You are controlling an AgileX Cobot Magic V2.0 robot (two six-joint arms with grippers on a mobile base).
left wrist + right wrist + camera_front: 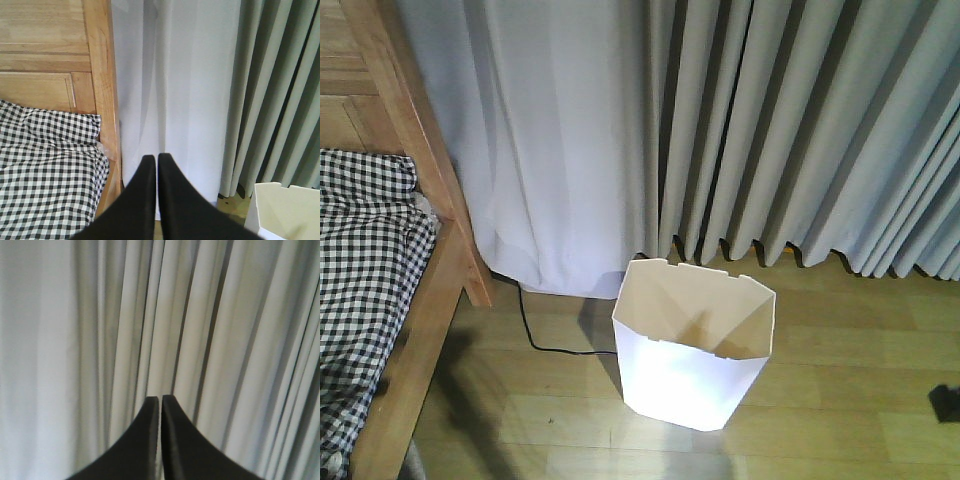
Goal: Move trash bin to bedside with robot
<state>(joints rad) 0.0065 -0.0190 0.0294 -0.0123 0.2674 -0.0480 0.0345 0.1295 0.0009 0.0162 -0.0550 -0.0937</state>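
One white plastic trash bin with a faceted body and an angular, notched rim stands upright on the light wood-plank floor in my front view, its cream inside open to the camera. It sits just in front of the hem of the pale grey pleated curtain, and I see it apart from the bed, with a strip of bare floor between the two. A thin black cable runs along the floor from the curtain's foot towards the bin's left side.

The light-brown wooden bed frame fills the left edge of that view, with the black-and-white gingham cover lying over the mattress. At the far right edge a small dark object shows; I cannot tell what it is, or whether it touches the floor.

From the left wrist camera I see the left gripper with its two black fingers pressed almost together, holding nothing, pointing at the curtain beside the bed's headboard; a corner of the bin shows at the lower right. The right gripper reads the same: fingers closed to a hairline gap, nothing between them, facing only curtain folds.
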